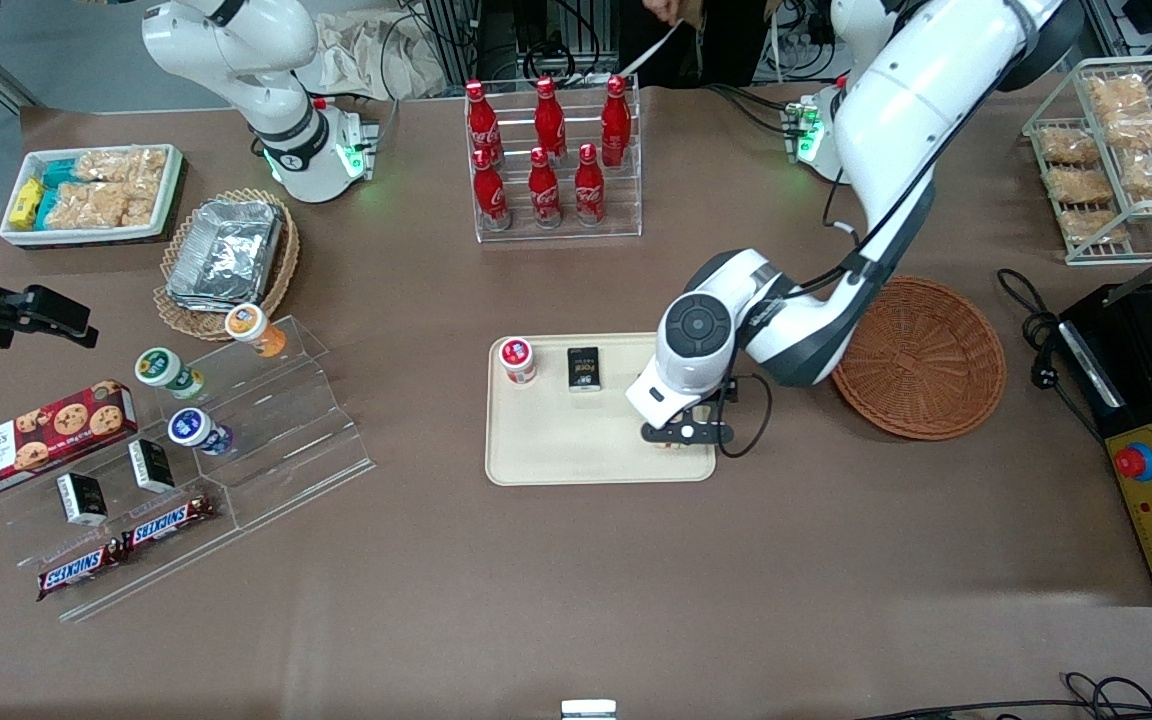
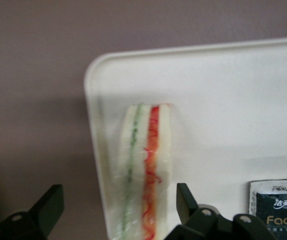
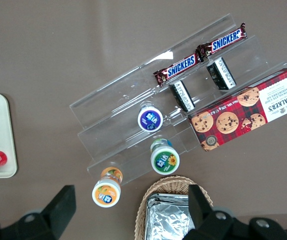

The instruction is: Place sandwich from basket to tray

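Observation:
The sandwich [image 2: 143, 150], white bread with green and orange-red filling lines, lies on the cream tray [image 2: 233, 100] close to its rounded corner. My gripper [image 2: 118, 202] is open and is above the sandwich, its black fingers higher than the bread. In the front view the gripper [image 1: 681, 435] hangs low over the tray [image 1: 536, 450], at the middle of its edge on the working arm's side, and hides almost all of the sandwich. The reddish-brown wicker basket [image 1: 921, 355] stands beside the tray toward the working arm's end, with nothing in it.
A red-lidded cup [image 1: 517, 360] and a black tissue pack [image 1: 584, 368] stand on the tray's edge farthest from the camera. A rack of cola bottles [image 1: 551, 160] stands farther back. A black machine [image 1: 1151, 440] sits at the working arm's end.

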### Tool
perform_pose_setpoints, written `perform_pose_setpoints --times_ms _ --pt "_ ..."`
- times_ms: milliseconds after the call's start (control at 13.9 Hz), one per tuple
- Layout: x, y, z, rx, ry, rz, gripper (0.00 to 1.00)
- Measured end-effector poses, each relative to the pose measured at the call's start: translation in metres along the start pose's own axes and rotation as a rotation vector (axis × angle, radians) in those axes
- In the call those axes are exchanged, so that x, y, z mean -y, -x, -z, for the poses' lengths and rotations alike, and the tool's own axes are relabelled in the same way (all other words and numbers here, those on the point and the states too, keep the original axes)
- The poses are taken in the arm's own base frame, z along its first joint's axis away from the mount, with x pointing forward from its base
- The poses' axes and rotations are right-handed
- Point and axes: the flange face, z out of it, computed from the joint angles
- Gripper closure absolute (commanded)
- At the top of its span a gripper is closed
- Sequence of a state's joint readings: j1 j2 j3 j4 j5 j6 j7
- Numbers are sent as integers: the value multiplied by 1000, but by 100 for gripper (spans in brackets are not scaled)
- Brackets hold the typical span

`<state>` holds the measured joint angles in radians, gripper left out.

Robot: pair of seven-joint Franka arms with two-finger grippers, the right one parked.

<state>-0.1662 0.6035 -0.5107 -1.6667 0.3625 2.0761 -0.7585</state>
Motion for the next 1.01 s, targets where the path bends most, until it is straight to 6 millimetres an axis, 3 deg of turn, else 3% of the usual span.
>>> perform_pose_setpoints --times_ms 216,361,505,649,794,866,1010 --pt "26 3 96 -55 -2 73 0" --pt "66 13 170 -68 -13 163 0" --pt "127 31 246 -85 9 211 0" --pt "209 57 308 -87 29 165 0" --pt "293 84 343 -106 47 84 0" --pt "325 93 349 -110 54 53 0" --pt "356 98 352 -120 61 23 0"
